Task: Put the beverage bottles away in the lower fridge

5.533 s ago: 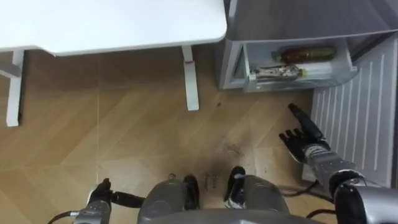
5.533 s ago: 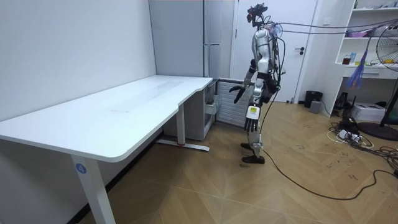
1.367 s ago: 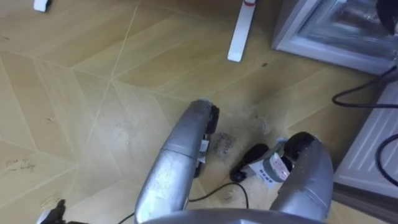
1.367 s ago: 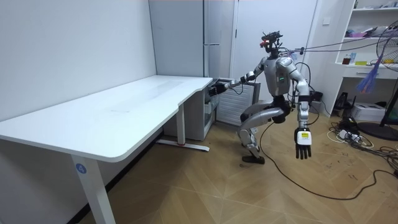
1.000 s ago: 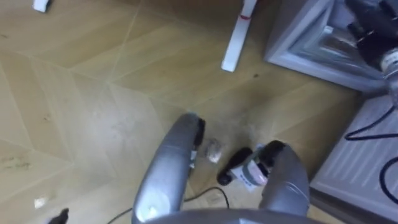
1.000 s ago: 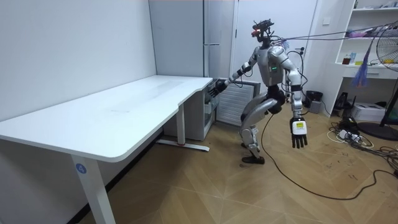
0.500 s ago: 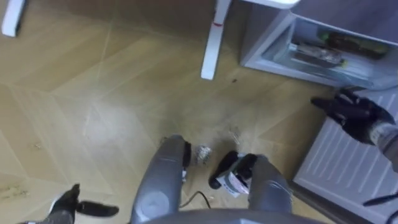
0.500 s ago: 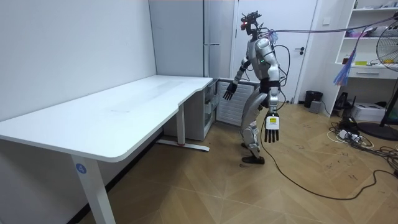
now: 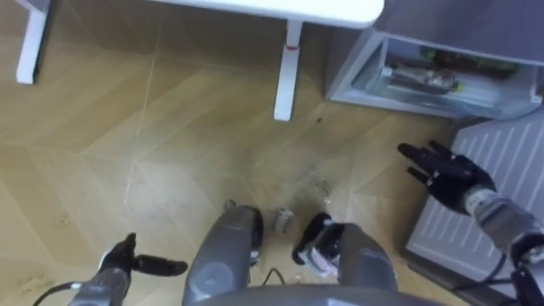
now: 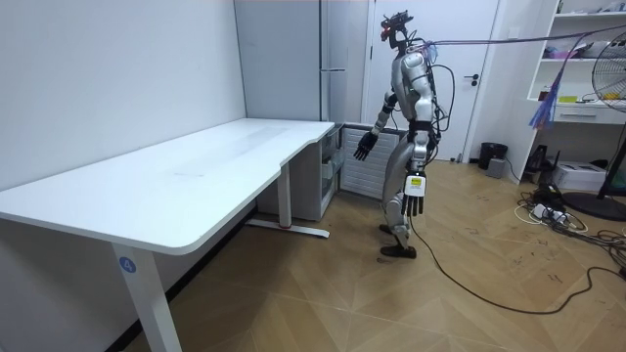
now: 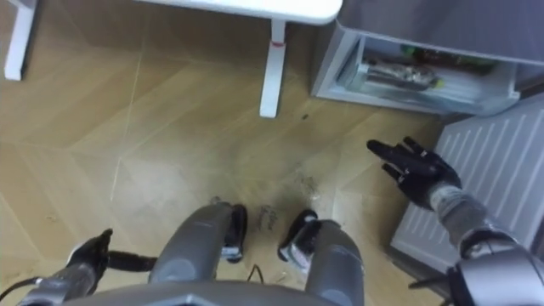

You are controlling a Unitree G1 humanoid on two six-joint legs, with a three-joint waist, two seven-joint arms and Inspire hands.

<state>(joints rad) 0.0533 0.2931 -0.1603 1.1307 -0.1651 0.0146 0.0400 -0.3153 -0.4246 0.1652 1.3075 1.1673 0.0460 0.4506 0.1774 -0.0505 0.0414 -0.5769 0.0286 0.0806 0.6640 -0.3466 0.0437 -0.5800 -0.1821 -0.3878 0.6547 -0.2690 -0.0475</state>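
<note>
Ahead, the drinks lie in the drawer, beyond the spread, empty right hand.

An office room; white desk, tall fridge, wall shelves.

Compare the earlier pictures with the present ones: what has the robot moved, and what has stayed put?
The robot was bent low with its right hand stretched to the open fridge drawer; it has straightened up and drawn that hand back, open and empty. Its left hand, swung out behind, now hangs open at its side. Unchanged: the drawer stays open with bottles lying in it.
</note>
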